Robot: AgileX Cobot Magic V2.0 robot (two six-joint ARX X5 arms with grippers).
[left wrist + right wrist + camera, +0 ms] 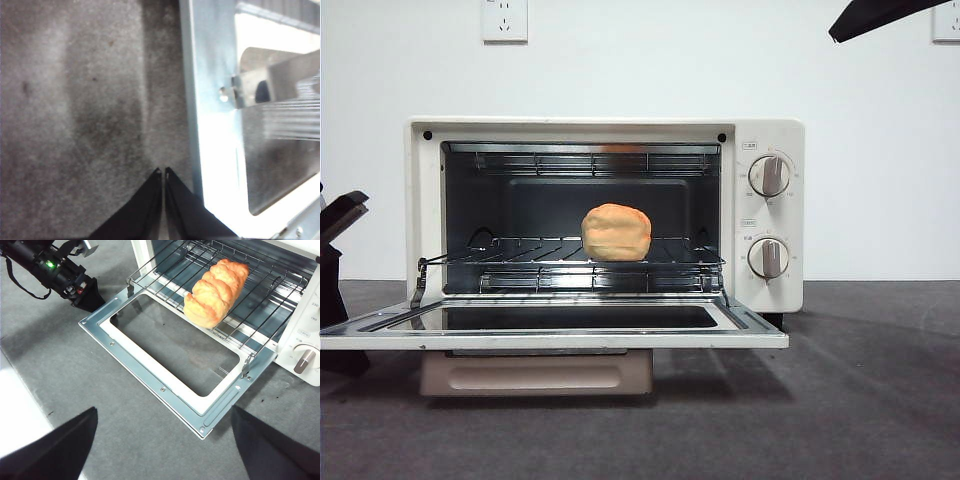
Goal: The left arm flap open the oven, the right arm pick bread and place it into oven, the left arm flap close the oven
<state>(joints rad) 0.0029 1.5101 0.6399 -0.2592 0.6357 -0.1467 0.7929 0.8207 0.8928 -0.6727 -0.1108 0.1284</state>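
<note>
While the front view cuts most of both arms out of frame, it leaves only a dark wedge at the left edge for the left arm's gripper and a black tip in the top right corner for the right arm's gripper. From the left wrist view, the left gripper has its two jaws pressed together with nothing between them, hanging low over the grey table just beside the left end of the lowered door. From the right wrist view, the right gripper is high above the table in front of the oven, its jaws spread wide apart and empty; only their outer parts show at the picture's lower corners. The same view shows the left gripper near the door's left corner.

Behind the oven stands a white wall with a socket at the top and part of another at the top right corner.

Standing on the table, the oven has its door folded flat down towards the near side. The bread lies on the wire rack inside, roughly in the middle, running from near to far. Two knobs sit on the oven's right panel; their small labels are too fine to read.
</note>
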